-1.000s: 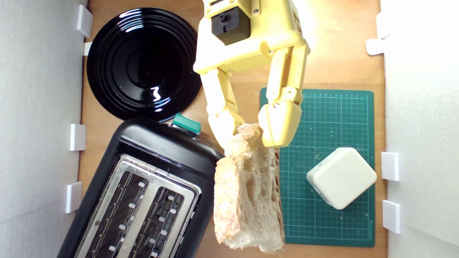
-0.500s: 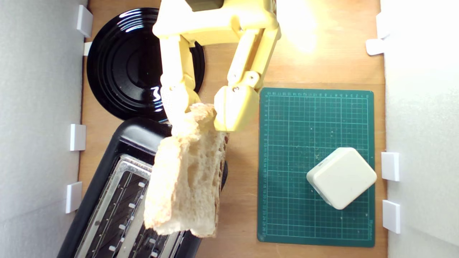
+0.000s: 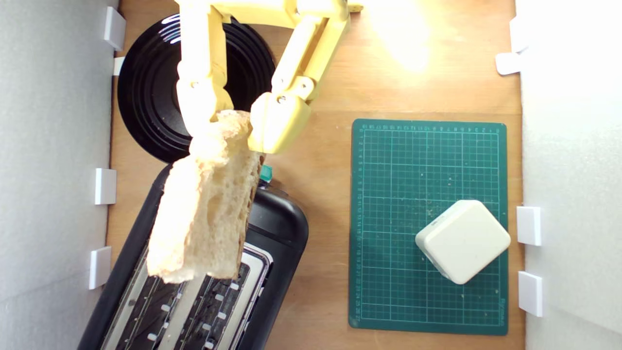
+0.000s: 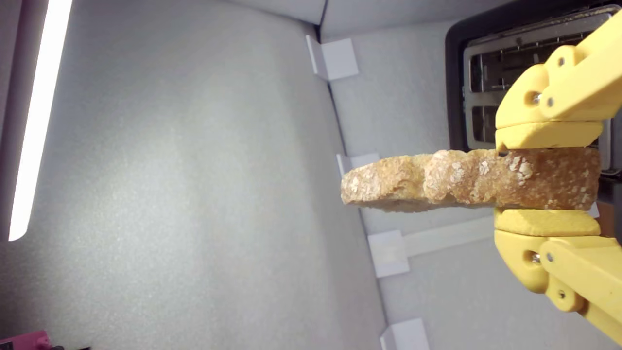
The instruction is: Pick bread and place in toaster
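Note:
My yellow gripper point(image 3: 233, 129) is shut on one end of the bread point(image 3: 204, 214), a rustic slice with pale holey crumb and tan crust. The slice hangs in the air over the black two-slot toaster point(image 3: 282, 228), covering part of its silver top plate near the exterior view's left slot. The green lever point(image 3: 266, 172) peeks out beside the slice. In the wrist view the bread point(image 4: 437, 182) shows its crust edge, clamped between the two yellow fingers point(image 4: 546, 136), with the toaster point(image 4: 486, 63) behind.
A round black plate point(image 3: 150, 92) lies behind the toaster under the arm. A green cutting mat point(image 3: 427, 160) at the exterior view's right carries a cream rounded-square block point(image 3: 462, 241). White walls with small white brackets point(image 3: 105, 185) bound both sides.
The gripper has carried the bread toward the exterior view's left, from beside the toaster over the mat's edge to above the toaster's slots. Grip stays shut.

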You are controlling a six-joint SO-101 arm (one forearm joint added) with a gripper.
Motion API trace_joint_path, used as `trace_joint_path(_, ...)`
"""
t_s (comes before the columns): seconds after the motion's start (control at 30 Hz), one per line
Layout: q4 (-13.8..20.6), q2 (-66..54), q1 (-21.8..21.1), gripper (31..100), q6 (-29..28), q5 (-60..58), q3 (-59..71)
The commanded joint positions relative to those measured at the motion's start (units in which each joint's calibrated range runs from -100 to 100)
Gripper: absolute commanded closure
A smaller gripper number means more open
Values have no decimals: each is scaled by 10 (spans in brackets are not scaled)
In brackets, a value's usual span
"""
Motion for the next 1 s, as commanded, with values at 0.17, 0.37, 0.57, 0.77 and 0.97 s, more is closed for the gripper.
trace_joint_path(0.17,2,-2,70,707,44,49,-49)
trace_joint_path(0.37,2,-5,82,707,51,104,-49)
trace_joint_path(0.57,4,-5,90,707,51,125,-47)
trace_joint_path(0.77,45,3,92,707,38,125,-42)
trace_joint_path(0.97,49,5,91,707,39,124,-41)
